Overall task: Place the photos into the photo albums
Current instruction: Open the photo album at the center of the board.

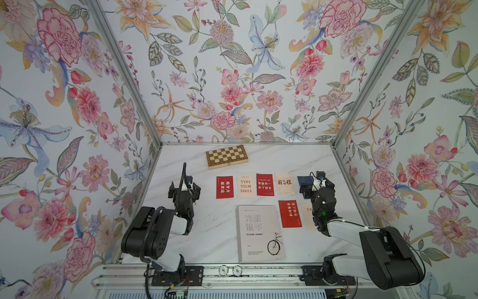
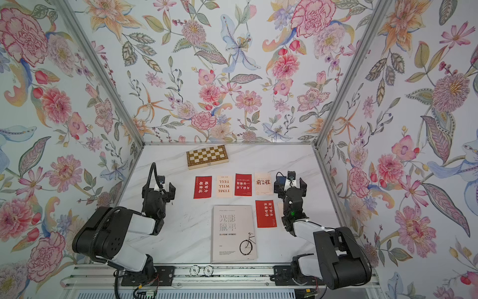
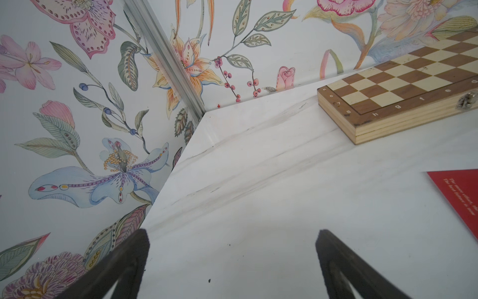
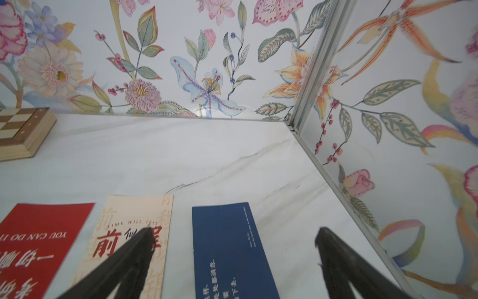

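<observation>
The closed white photo album (image 1: 260,233) lies near-centre on the desk (image 1: 214,233). 7 photos (image 1: 265,184) lie flat: 5 in a row beyond it, 2 just right of it. The left end effector (image 3: 232,242) hovers wide open over bare desk at left. The right end effector (image 4: 234,239) hangs wide open, empty, above the navy card (image 4: 222,227) ending the row. A chessboard box (image 1: 226,156) sits farther back.

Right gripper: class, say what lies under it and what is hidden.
Below the open right gripper lies the navy blue card, on the marble table. In a top view the gripper hides most of that card.
</observation>
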